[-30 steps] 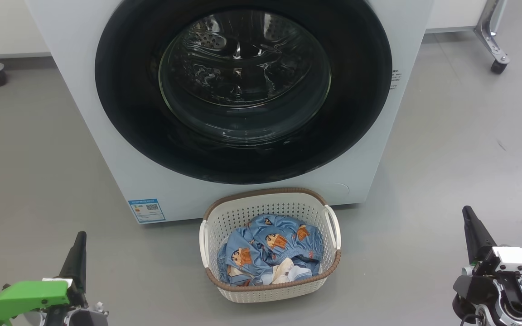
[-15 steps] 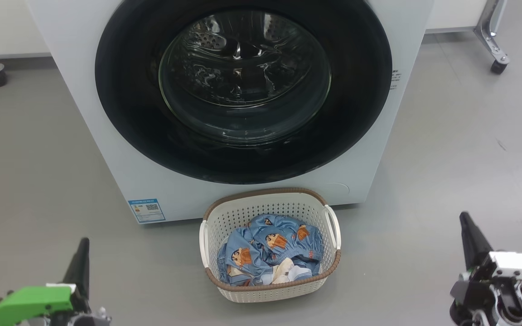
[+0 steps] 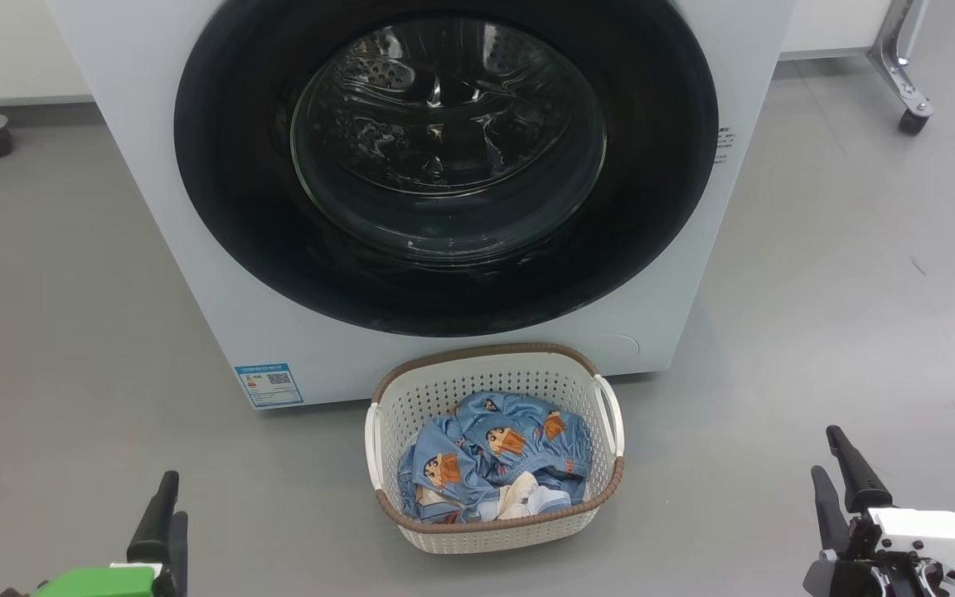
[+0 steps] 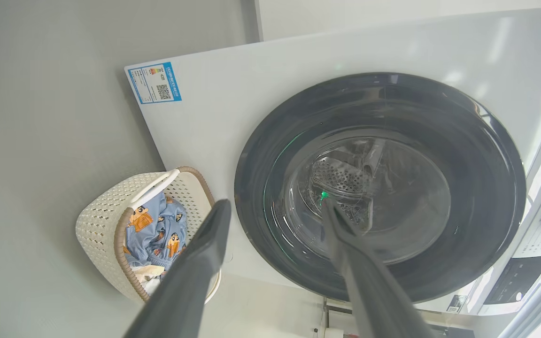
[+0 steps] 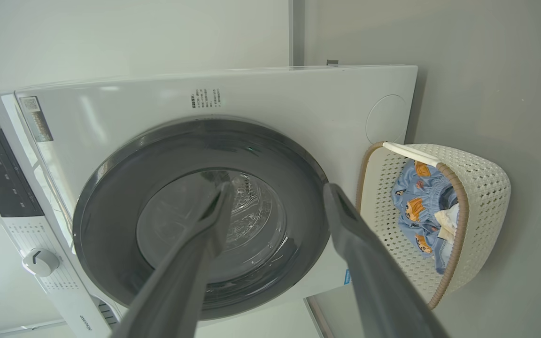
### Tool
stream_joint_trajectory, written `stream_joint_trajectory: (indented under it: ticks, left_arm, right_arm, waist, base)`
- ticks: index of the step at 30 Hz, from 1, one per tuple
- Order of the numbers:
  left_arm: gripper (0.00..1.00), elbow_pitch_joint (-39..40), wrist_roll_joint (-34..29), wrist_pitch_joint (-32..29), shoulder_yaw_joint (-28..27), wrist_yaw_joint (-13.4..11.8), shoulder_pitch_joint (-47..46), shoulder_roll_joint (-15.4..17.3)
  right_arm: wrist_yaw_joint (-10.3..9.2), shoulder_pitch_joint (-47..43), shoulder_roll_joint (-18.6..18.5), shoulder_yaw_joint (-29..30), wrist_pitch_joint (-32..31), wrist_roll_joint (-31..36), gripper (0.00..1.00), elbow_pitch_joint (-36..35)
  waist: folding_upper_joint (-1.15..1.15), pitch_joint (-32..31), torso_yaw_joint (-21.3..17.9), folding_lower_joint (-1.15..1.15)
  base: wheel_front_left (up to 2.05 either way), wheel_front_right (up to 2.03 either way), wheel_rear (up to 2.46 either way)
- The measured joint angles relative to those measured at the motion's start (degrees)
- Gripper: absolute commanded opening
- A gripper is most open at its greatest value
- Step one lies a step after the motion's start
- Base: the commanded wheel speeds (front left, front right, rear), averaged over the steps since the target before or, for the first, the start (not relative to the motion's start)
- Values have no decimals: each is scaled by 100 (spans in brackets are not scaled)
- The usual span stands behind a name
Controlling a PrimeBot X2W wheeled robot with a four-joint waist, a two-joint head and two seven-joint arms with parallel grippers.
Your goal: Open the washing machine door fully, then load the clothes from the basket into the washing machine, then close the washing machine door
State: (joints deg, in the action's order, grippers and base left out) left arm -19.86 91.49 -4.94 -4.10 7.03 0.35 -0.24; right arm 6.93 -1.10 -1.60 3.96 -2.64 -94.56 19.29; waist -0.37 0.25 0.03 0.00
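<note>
Empty, the left gripper (image 4: 275, 206) and right gripper (image 5: 278, 190) gaped wide (fingers apart). The glossy black round washing machine door (image 3: 444, 290) sat shut; light blue cartoon-printed clothes (image 3: 494, 452) lay in the cream perforated basket (image 3: 486, 352) before it.

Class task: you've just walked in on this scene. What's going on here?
A two-armed robot faces a washing machine whose door is shut. A basket of clothes sits on the floor right in front of it. The left end effector and right end effector hang low at either side, both open and empty, touching nothing. No loading has begun.
</note>
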Motion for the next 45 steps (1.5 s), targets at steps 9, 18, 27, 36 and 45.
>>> stream_joint_trajectory:
  ticks: [9, 18, 27, 36, 45]
  left_arm:
    - [100, 58, -79, 178, 60, 0, 0, 3]
    - [100, 146, -504, 358, 198, 0, 0, 110]
    - [100, 166, -1214, 556, 249, 0, 1, 264]
    - [100, 220, -1942, 708, 236, 0, 2, 330]
    - [100, 388, -3148, 911, 240, -16, 4, 498]
  right_arm:
    - [0, 8, -2, -132, 171, 267, 100, -102]
    - [0, 64, -115, -345, 339, 812, 100, -240]
    - [1, 105, -220, -436, 474, 1628, 100, -402]
    - [1, 183, -363, -570, 611, 2573, 100, -549]
    - [3, 239, -467, -823, 791, 3758, 100, -689]
  waist:
    - [0, 4, 5, 0]
    - [0, 6, 4, 0]
    - [0, 7, -4, 0]
    - [0, 20, -15, 0]
    - [0, 40, -25, 1]
  base:
    - [0, 0, 0]
    - [0, 0, 0]
    - [0, 0, 0]
    - [0, 0, 0]
    - [0, 0, 0]
